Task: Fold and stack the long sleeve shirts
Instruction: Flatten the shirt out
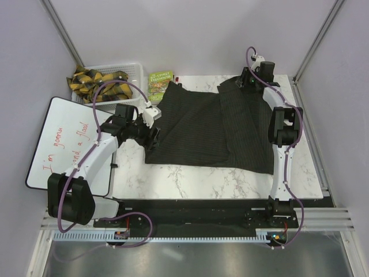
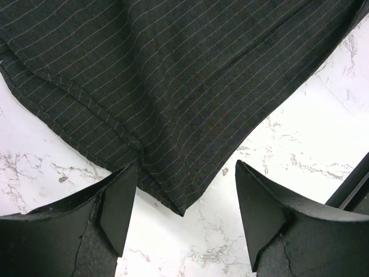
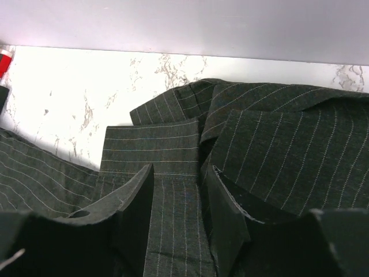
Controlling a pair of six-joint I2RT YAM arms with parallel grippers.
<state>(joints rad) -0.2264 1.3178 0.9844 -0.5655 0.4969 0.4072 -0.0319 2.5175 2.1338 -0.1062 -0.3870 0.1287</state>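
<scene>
One long sleeve shirt, black with fine pale stripes, lies spread over most of the marble table. My left gripper hovers at its left edge. In the left wrist view the fingers stand wide open on either side of a hem corner, touching no cloth. My right gripper is at the shirt's far right corner. In the right wrist view its jaws straddle a narrow strip of striped cloth, with a gap still showing. Folded cuff and collar layers bunch beside them.
A white basket with yellow-and-black cloth stands at the far left. A green book lies beside it. A whiteboard with red writing overhangs the table's left side. A red object sits near the back wall.
</scene>
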